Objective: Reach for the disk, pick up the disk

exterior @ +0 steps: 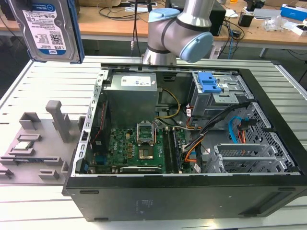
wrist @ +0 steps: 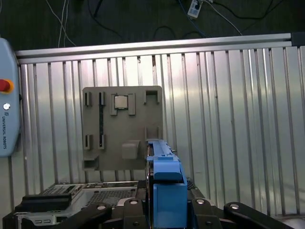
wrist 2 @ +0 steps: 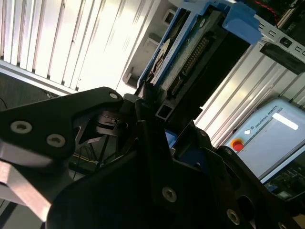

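Note:
The disk (exterior: 48,28) hangs in the air at the exterior view's upper left, above the ribbed metal table, its blue-and-white label facing the camera and a blue bracket along its side. In the second wrist view the disk (wrist 2: 190,52) stands on edge, connector side showing, clamped between the black fingers of my gripper (wrist 2: 157,107). In the first wrist view the disk's blue bracket (wrist: 167,186) sits between the black jaws of the gripper (wrist: 164,202), high over the table. The gripper is shut on the disk.
An open black computer case (exterior: 192,191) lies on the table with its motherboard, grey power supply (exterior: 132,93) and a drive cage with a blue latch (exterior: 209,82). A grey slotted fixture (exterior: 33,143) (wrist: 121,126) lies beside the case. A teach pendant (wrist: 7,114) lies at the table edge.

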{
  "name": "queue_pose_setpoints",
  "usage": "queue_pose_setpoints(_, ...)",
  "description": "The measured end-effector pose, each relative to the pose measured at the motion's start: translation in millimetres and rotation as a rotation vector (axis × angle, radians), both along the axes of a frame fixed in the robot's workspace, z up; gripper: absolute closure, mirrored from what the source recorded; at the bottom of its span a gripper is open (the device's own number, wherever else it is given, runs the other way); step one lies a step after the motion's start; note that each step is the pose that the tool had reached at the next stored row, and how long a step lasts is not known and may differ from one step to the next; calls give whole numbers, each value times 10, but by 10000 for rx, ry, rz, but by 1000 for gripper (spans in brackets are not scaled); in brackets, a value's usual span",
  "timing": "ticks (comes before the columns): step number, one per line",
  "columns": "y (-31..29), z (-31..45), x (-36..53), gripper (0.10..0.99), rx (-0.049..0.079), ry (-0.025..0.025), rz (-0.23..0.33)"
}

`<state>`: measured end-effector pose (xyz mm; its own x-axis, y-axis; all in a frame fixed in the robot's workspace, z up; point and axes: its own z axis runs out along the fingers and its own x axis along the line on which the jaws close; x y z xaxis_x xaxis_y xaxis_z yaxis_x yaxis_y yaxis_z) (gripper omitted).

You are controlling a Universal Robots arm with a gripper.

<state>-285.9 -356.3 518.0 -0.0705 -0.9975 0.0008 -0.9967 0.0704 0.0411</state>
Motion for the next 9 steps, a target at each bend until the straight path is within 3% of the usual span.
queue_pose_setpoints(7,0,0,266,718,1,0,0)
queue_pose_setpoints(9,0,0,306,718,0,1,1)
